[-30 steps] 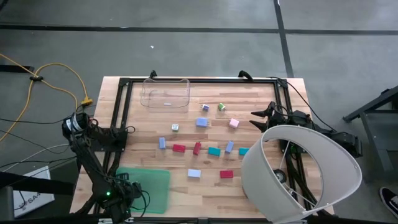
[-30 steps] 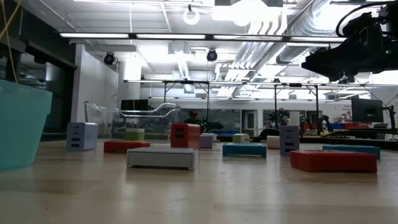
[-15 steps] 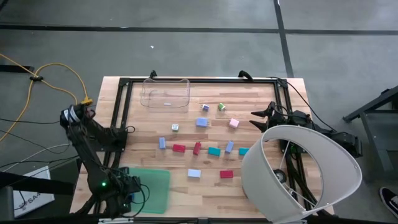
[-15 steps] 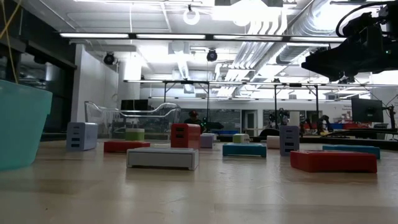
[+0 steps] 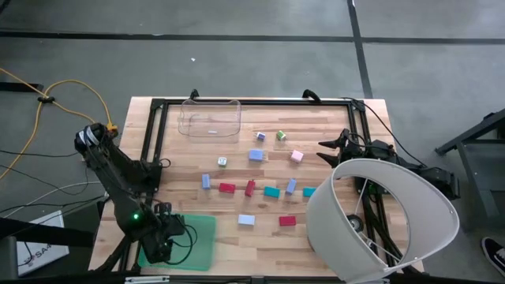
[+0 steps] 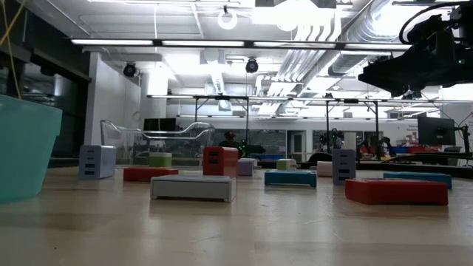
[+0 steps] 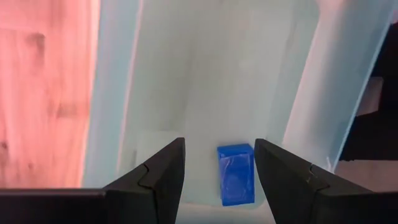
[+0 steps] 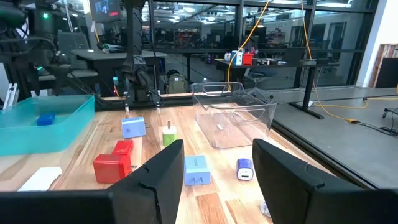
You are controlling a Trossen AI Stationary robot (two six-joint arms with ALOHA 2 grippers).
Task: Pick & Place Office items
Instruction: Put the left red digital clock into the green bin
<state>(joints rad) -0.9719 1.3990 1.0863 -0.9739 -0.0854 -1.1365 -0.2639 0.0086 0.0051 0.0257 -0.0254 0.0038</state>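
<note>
Several small office items lie scattered on the wooden table: red blocks [image 5: 227,188] [image 5: 287,221], a teal one [image 5: 271,192], a light blue one [image 5: 246,220], a pink one [image 5: 297,156], a green one [image 5: 281,136]. A blue block [image 7: 236,174] lies flat on the floor of the green tray [image 5: 197,237] at the near left. My left gripper [image 7: 217,146] hovers open above that block, pointing down, clear of it. My right gripper [image 8: 217,149] rests open and level at the table's right side [image 5: 325,148], with nothing between its fingers.
A clear plastic bin [image 5: 210,117] stands at the far edge, left of centre. A big white curved shade [image 5: 379,221] covers the near right corner. A black frame [image 5: 158,142] runs along the table's left and far sides. People show in the room beyond the table.
My left gripper has risen over the green tray and shifted a little toward the table's far side, tipping slightly. Its fingers stay as far apart as before. The items on the table have kept their places.
</note>
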